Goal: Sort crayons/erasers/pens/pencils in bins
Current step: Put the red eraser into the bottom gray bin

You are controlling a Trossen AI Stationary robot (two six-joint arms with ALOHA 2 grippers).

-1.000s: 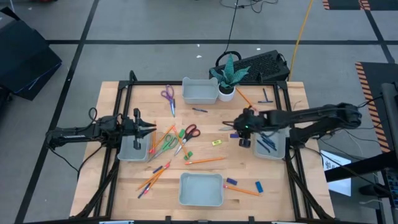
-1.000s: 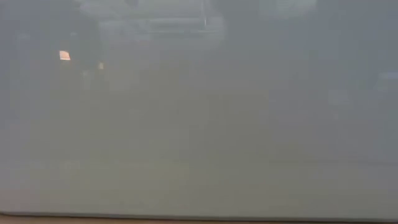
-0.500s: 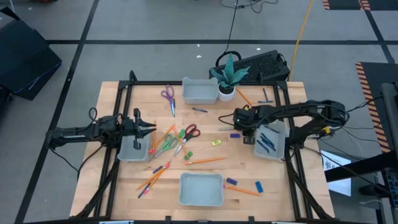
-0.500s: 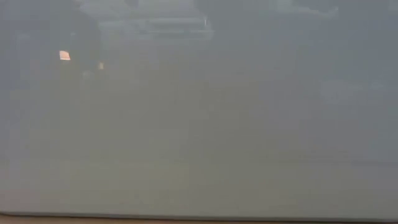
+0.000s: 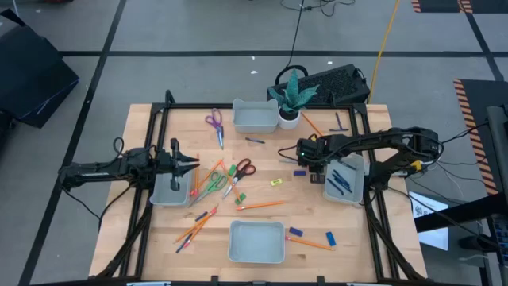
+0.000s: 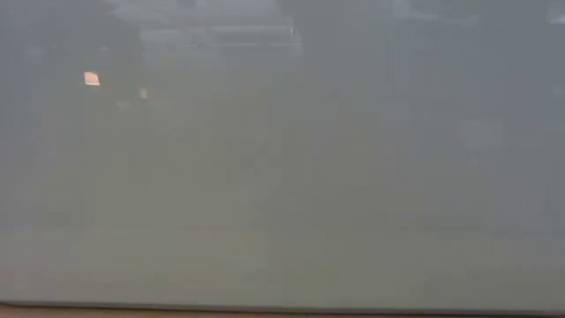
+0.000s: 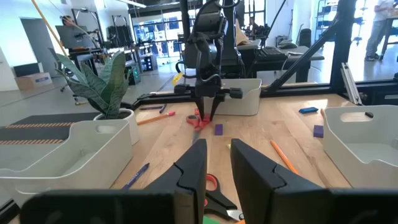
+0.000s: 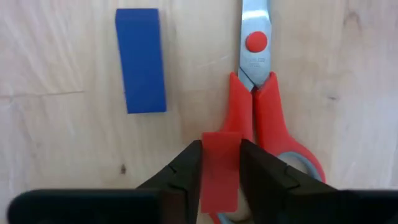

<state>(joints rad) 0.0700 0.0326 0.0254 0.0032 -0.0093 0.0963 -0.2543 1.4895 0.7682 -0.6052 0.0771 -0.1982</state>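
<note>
Right wrist view: the right gripper (image 8: 221, 167) has its fingers clamped on a red eraser (image 8: 221, 171), directly over the handles of red scissors (image 8: 261, 106), with a blue eraser (image 8: 141, 60) lying just beside them on the wood.

The high view does not show that grip; it only places the right gripper (image 5: 305, 151) near the right-hand bin (image 5: 346, 179), which holds dark pens, and it shows the left gripper (image 5: 193, 164) waiting over the left bin (image 5: 168, 191). In the left wrist view the left gripper's (image 7: 216, 160) fingers stand a little apart, holding nothing. The low view is a grey haze. A second ago the right arm reached straighter across the bin; since then it has folded and its gripper has dropped toward the table. Pencils, pens and erasers lie unmoved on the table (image 5: 373, 238).
</note>
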